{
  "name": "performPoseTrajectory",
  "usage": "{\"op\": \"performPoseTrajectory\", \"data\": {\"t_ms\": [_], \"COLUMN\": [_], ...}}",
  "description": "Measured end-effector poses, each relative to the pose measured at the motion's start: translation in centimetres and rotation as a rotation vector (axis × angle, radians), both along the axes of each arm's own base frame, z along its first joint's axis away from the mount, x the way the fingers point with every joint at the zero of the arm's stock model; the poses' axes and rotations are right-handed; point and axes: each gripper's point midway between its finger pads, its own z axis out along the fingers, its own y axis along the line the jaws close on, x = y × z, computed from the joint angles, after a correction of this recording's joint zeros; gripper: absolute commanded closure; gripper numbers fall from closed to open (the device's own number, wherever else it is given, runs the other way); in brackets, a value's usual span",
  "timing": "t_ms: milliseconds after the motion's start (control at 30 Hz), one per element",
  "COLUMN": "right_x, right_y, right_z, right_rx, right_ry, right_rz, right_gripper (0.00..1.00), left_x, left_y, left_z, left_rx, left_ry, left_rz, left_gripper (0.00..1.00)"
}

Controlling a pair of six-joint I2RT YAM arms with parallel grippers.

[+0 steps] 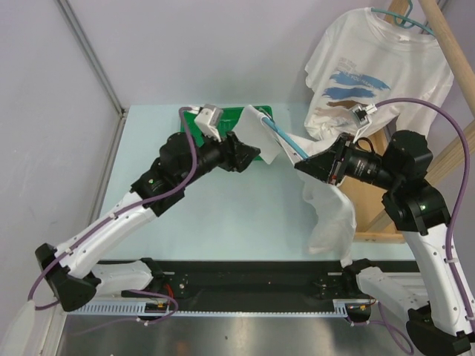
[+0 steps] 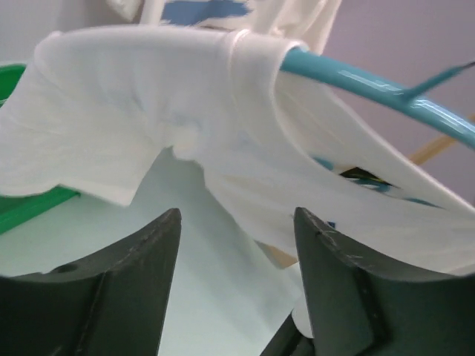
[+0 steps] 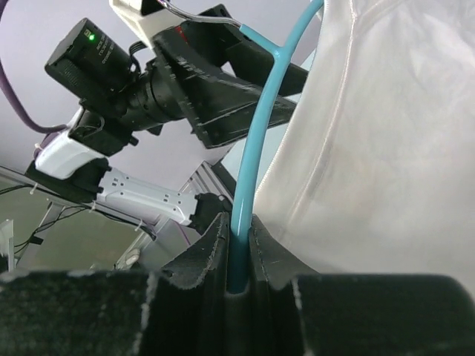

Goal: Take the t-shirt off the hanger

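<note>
A white t-shirt is draped over a teal hanger held above the table's middle. One end of the shirt bunches over the hanger's left end; the rest hangs down toward the table. My right gripper is shut on the hanger's bar, with the cloth just to its right. My left gripper is open just left of the bunched end. In the left wrist view the shirt and hanger lie beyond the left gripper, with nothing between the fingers.
A second white t-shirt with blue print hangs on another teal hanger from a wooden rack at the back right. A green tray sits behind the left gripper. The rack's wooden base lies beside the right arm.
</note>
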Motion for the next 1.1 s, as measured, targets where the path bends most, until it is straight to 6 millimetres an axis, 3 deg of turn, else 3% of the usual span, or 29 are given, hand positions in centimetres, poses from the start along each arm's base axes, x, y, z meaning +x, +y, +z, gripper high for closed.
{"op": "performPoseTrajectory", "data": {"t_ms": [100, 267, 433, 567, 667, 700, 733, 767, 800, 833, 900, 967, 1000, 1100], "right_x": [-0.1, -0.1, -0.2, -0.4, -0.6, -0.7, -0.8, -0.8, -0.7, -0.6, -0.4, -0.2, -0.1, 0.4], "right_y": [0.0, 0.4, 0.6, 0.9, 1.0, 1.1, 1.2, 1.2, 1.3, 1.3, 1.4, 1.4, 1.5, 2.2], "right_z": [-0.4, -1.1, -1.2, -1.4, -1.5, -1.5, -1.6, -1.6, -1.7, -1.8, -2.0, -2.2, -2.3, -2.5], "right_rx": [-0.002, -0.004, -0.003, -0.005, -0.007, -0.008, -0.009, -0.01, -0.012, -0.017, -0.028, -0.056, -0.069, -0.131], "right_ry": [0.007, 0.037, 0.044, 0.052, 0.057, 0.059, 0.061, 0.061, 0.066, 0.068, 0.068, 0.077, 0.081, 0.076], "right_rz": [0.001, 0.02, 0.037, 0.05, 0.059, 0.063, 0.067, 0.065, 0.065, 0.062, 0.057, 0.046, 0.045, 0.037], "right_gripper": [1.0, 1.0, 1.0, 1.0, 1.0, 1.0, 1.0, 1.0, 0.99, 0.89, 0.82, 0.65, 0.51, 0.4], "left_x": [-1.6, -3.6, -3.0, -2.1, -1.6, -1.4, -1.2, -1.1, -1.1, -1.1, -0.9, -0.4, -0.2, -0.8], "left_y": [0.2, -0.4, -1.7, -2.7, -3.3, -3.5, -3.7, -4.0, -4.2, -4.3, -4.3, -4.6, -4.8, -6.0], "left_z": [1.5, 5.8, 8.7, 9.4, 9.4, 9.5, 9.8, 10.0, 10.0, 10.1, 10.1, 10.0, 10.1, 10.1], "left_rx": [-0.094, -0.209, -0.241, -0.248, -0.245, -0.246, -0.249, -0.253, -0.254, -0.253, -0.234, -0.202, -0.187, -0.131], "left_ry": [-0.024, -0.121, -0.163, -0.171, -0.167, -0.167, -0.168, -0.166, -0.166, -0.167, -0.16, -0.158, -0.16, -0.166], "left_rz": [-0.075, -0.184, -0.209, -0.212, -0.213, -0.213, -0.214, -0.222, -0.223, -0.223, -0.213, -0.185, -0.169, -0.163], "left_gripper": [0.14, 0.12, 0.14, 0.18, 0.33, 0.48, 0.56, 0.81, 0.95, 1.0, 1.0, 1.0, 1.0, 1.0]}}
